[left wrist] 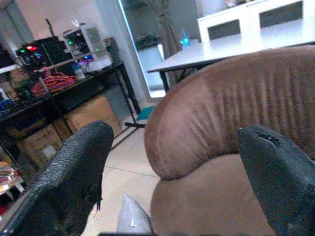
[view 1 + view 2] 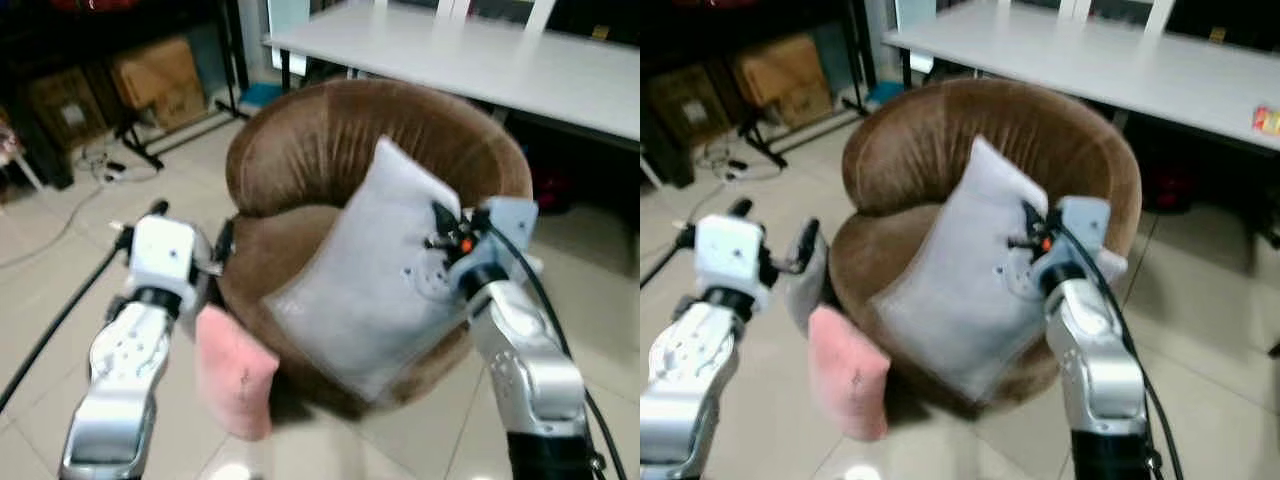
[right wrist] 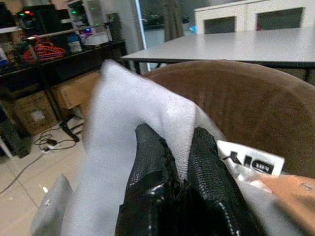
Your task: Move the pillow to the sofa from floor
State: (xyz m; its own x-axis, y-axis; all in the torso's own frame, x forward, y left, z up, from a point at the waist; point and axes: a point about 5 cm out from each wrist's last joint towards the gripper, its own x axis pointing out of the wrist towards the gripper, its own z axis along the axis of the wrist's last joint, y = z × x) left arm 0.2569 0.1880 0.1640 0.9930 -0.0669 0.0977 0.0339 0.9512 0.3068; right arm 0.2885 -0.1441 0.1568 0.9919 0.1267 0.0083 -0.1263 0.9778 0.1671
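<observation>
A light grey pillow hangs tilted in the air over the seat of the round brown sofa chair, its lower corner hanging over the front rim. My right gripper is shut on the pillow's right edge, pinching a fold of fabric next to a white label. In the eye views this gripper sits at the pillow's right side, above the seat. My left gripper is open and empty, held at the sofa's left flank. A pink pillow stands on the floor against the sofa's front left.
A long white table stands behind the sofa. Cardboard boxes and a dark shelf rack fill the back left, with cables lying on the tiled floor. Another grey cushion sits by the sofa's left side, under my left gripper.
</observation>
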